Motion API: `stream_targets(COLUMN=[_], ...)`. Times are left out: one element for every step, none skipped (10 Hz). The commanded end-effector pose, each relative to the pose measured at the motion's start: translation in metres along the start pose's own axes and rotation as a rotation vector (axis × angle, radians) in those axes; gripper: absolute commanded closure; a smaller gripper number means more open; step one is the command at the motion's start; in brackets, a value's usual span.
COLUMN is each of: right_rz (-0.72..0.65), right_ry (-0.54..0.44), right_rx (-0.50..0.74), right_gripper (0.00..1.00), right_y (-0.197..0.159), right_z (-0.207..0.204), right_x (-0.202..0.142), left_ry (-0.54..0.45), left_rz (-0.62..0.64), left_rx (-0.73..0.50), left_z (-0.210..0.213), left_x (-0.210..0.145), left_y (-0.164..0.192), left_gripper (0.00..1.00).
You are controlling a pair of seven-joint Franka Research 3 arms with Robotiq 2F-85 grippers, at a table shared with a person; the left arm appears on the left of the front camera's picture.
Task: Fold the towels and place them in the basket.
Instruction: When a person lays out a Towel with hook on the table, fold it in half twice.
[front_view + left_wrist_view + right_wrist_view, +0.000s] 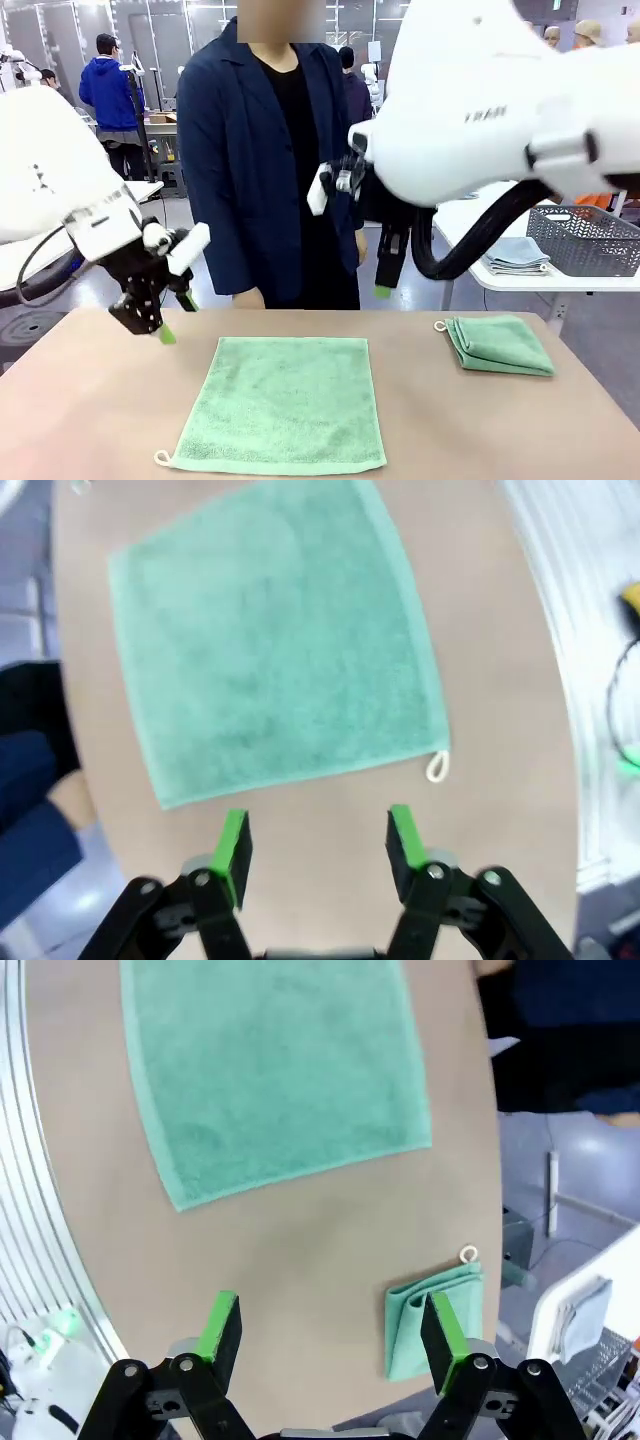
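At the left, the left gripper (318, 845) is held above the table (80, 420), just off the left edge of the spread towel, with its jaws parted and nothing between them. The spread towel (280, 400), mint-green terry, is laid flat in the middle of the table, and its white corner loop (162, 458) is seen at the near left corner. It is judged to be light, soft and limp, so that it will sag and drape from wherever it is lifted; a pinch at a corner or along an edge hem is to be preferred, since the flat middle offers nothing to grip. A corner for each gripper would be needed if the cloth is to be kept square during the fold. Right of centre, the right gripper (330, 1335) is held higher over the table, released likewise and empty. Farther right, a folded towel (500, 345) is set on the table, its loop turned toward the middle; the stacked layers are thicker and may slide apart unless all are clamped together. At the far right, the basket (590, 240) is seen on a separate white table, well apart from both towels.
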State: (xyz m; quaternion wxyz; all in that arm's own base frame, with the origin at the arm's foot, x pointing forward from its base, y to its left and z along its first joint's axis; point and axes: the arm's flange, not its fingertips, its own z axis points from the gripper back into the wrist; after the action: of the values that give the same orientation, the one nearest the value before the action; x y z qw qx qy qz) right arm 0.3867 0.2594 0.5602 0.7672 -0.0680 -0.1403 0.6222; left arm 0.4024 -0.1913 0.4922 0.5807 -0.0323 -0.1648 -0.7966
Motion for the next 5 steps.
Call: stream_targets(right_rz=[0.116, 0.145, 0.163, 0.16, 0.149], right_ry=[0.039, 0.073, 0.098, 0.1, 0.084], right_rx=[0.026, 0.054, 0.078, 0.097, 0.099], right_gripper=[0.09, 0.09, 0.09, 0.09, 0.09], right_y=[0.001, 0.002, 0.004, 0.007, 0.009], right_z=[-0.035, -0.054, -0.07, -0.081, -0.088], right_x=[-0.012, -0.017, -0.019, -0.02, -0.02], left_ry=[0.149, 0.192, 0.232, 0.248, 0.265], left_rz=[0.094, 0.104, 0.122, 0.141, 0.161], left_rx=[-0.066, -0.1, -0.105, -0.107, -0.096], left_z=[-0.023, -0.036, -0.046, -0.053, -0.06], left_x=[0.005, 0.005, 0.005, 0.003, 0.0], left_y=[-0.006, -0.008, -0.008, -0.009, -0.008], left_gripper=[0.31, 0.31, 0.31, 0.31, 0.31])
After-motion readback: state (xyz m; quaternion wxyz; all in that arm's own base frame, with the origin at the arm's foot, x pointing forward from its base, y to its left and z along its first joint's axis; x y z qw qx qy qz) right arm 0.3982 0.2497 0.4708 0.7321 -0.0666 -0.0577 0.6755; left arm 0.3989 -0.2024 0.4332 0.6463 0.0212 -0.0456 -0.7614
